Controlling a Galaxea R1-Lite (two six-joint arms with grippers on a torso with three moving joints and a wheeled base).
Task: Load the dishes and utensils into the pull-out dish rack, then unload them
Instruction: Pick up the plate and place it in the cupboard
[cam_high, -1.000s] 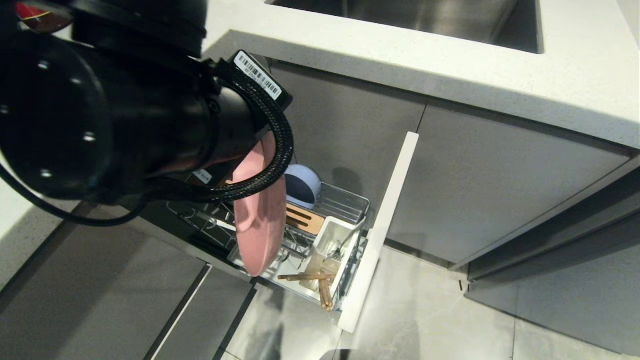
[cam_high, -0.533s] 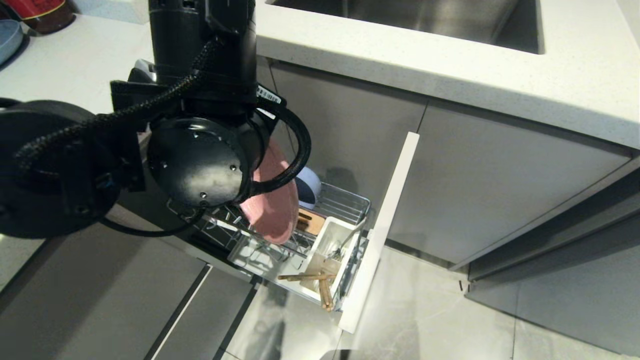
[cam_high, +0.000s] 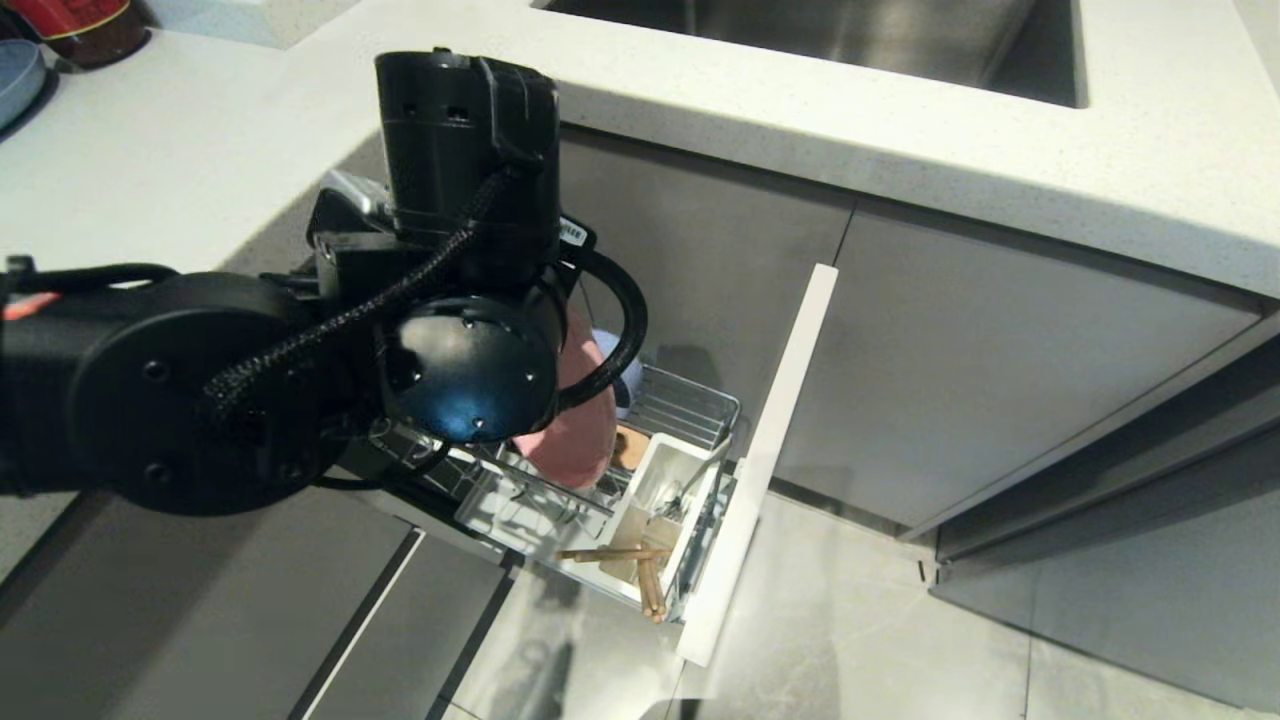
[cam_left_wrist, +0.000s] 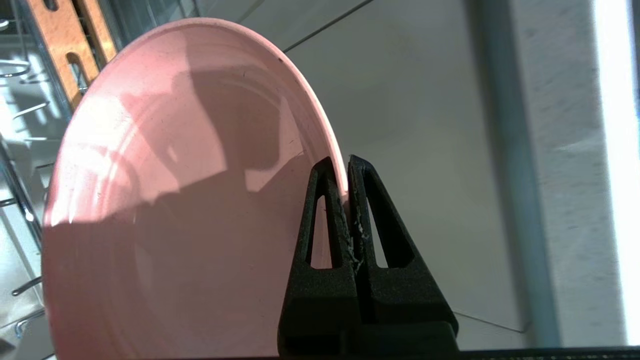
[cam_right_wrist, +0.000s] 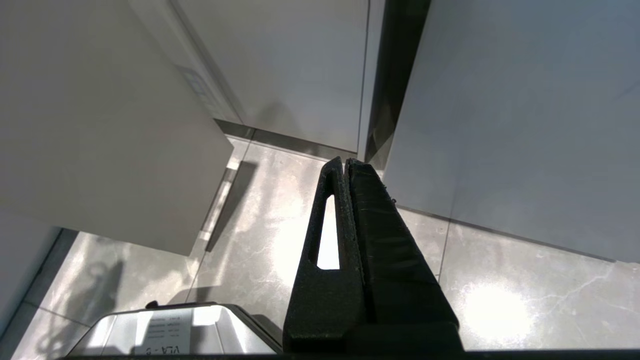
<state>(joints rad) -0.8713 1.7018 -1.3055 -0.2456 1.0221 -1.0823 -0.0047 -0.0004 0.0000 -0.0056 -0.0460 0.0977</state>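
Observation:
My left gripper (cam_left_wrist: 345, 165) is shut on the rim of the pink plate (cam_left_wrist: 175, 200), which stands on edge. In the head view the left arm hides the gripper, and the plate (cam_high: 575, 445) shows below the arm, over the pull-out dish rack (cam_high: 700, 405). Behind the plate a sliver of the light-blue bowl (cam_high: 622, 365) shows. The chopsticks (cam_high: 620, 553) lie across the white cutlery box (cam_high: 665, 470), where the spoon's slim grey handle (cam_high: 697, 480) leans. My right gripper (cam_right_wrist: 345, 162) is shut and empty, parked above the floor.
The rack's white front panel (cam_high: 770, 460) juts out over the tiled floor. A wooden board (cam_left_wrist: 65, 40) lies in the rack beside the plate. The white counter (cam_high: 150, 150) carries a blue-grey plate (cam_high: 15, 80) at the far left. A steel sink (cam_high: 850, 30) sits behind.
The left arm has swung away from the camera and down toward the rack, taking the pink plate lower and further back. The right arm has not moved.

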